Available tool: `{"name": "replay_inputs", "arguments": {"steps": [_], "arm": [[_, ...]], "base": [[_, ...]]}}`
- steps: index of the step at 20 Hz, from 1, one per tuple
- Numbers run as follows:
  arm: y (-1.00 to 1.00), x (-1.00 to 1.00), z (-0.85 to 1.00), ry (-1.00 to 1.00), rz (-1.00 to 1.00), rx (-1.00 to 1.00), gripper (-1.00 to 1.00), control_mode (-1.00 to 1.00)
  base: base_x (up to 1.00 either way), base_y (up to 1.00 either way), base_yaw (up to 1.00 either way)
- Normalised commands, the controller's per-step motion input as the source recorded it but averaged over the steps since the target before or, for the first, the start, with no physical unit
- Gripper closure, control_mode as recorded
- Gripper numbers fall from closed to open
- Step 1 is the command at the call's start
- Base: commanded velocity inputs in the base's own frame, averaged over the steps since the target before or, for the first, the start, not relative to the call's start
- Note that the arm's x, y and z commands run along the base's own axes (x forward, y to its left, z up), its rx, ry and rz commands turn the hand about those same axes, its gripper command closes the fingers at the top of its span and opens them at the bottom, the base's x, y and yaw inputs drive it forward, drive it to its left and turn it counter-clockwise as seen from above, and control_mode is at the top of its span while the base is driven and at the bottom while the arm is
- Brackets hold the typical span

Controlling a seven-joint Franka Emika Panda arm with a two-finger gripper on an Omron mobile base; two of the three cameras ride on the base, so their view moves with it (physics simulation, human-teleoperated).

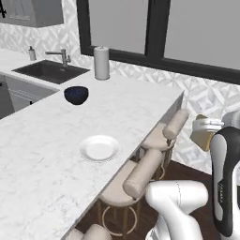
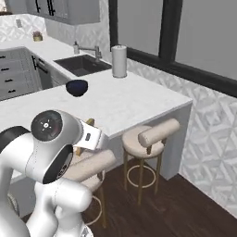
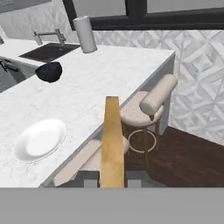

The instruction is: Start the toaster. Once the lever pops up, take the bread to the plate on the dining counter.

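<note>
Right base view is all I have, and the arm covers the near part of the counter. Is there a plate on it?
Observer: Yes. The left base view shows a white plate lying empty on the dining counter, near the edge with the stools.
Operator: Does the claw have the bread?
Observer: Yes. In the hand view the claw is shut on the bread, and the slice stands edge-on between the fingertips.
Operator: Is the bread over the plate?
Observer: No. In the left base view the bread is beyond the counter's edge, above the stools, and the plate is well off to one side.
</note>
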Motion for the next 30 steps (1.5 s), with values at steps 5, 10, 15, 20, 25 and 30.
{"name": "replay_inputs", "arguments": {"steps": [5,10,15,20,25,30], "arm": [[0.0,0.0,0.0,0.0,0.0,0.0,1.0,1.0],[0.0,0.0,0.0,0.0,0.0,0.0,1.0,1.0],[0.0,0.0,0.0,0.0,0.0,0.0,1.0,1.0],[0.0,0.0,0.0,0.0,0.0,0.0,1.0,1.0],[0.0,0.0,0.0,0.0,0.0,0.0,1.0,1.0],[-0.22,0.21,-0.09,0.01,0.01,0.1,1.0,-1.0]], "base": [[0.19,-0.24,0.88],[0.0,-0.15,0.93],[0.13,-0.38,0.76],[0.06,-0.69,0.34],[0.0,-0.72,0.11],[0.0,-0.1,0.0]]}}
